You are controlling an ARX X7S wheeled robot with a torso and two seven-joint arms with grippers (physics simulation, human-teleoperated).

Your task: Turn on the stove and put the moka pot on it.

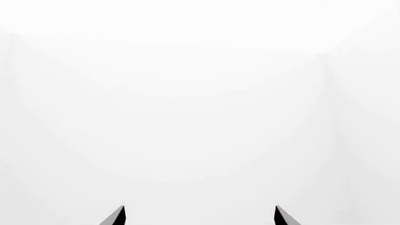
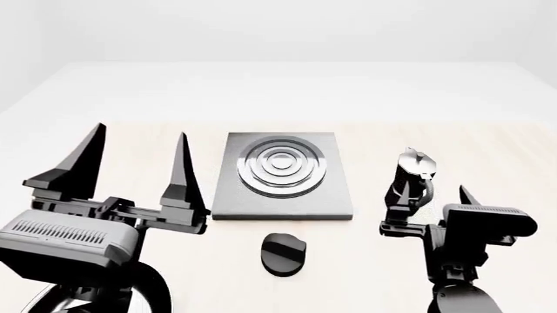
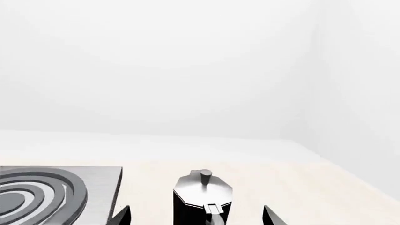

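The stove (image 2: 281, 195) is a flat square grey plate with raised burner rings at the table's middle; it also shows in the right wrist view (image 3: 93, 187). Its round black knob (image 2: 283, 253) lies in front of it. The moka pot (image 2: 411, 171), black with a silver top, stands upright to the stove's right. My right gripper (image 2: 431, 195) is open, with the pot (image 3: 203, 192) ahead of its fingers, not yet between them. My left gripper (image 2: 135, 166) is open and empty, raised left of the stove; its wrist view (image 1: 200, 215) shows only white.
The light wooden table (image 2: 487, 163) runs to a white back wall. A white ledge (image 3: 187, 143) lies behind the table.
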